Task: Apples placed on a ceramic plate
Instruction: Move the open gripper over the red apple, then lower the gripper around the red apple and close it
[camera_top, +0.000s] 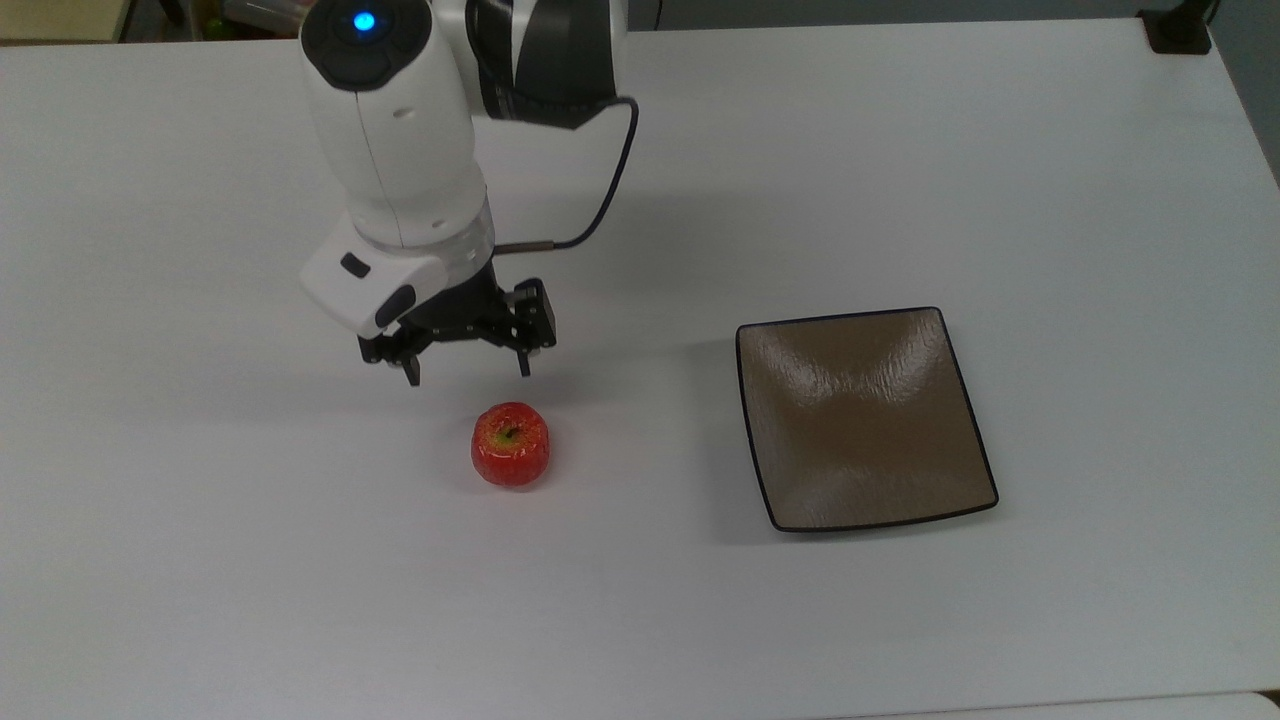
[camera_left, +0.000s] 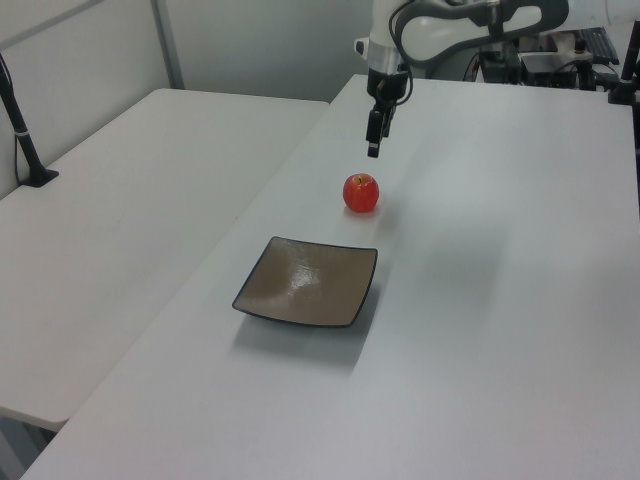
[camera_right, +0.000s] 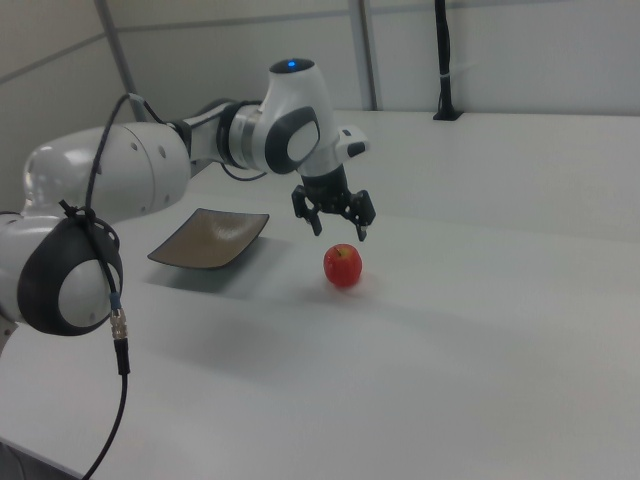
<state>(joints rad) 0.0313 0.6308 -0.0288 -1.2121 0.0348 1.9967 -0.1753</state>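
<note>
A small glossy red apple (camera_top: 511, 444) with a yellow-green top stands alone on the white table, also seen as the apple (camera_left: 361, 192) and the apple (camera_right: 342, 265). My gripper (camera_top: 468, 373) hangs open and empty just above and behind it, a little toward the top view's left; the gripper (camera_right: 339, 232) sits clear of the fruit, and the gripper (camera_left: 373, 148) points down. The square brown-taupe ceramic plate (camera_top: 865, 418) lies bare to the top view's right of the apple, about two plate-widths away from my fingers. The plate (camera_left: 308, 282) and the plate (camera_right: 209, 239) hold nothing.
The white arm (camera_top: 400, 150) reaches in from the top view's upper edge, a black cable (camera_top: 610, 190) looping beside it. A black post base (camera_top: 1178, 30) stands at the table's far right corner. A second white table (camera_left: 110, 220) adjoins in the left view.
</note>
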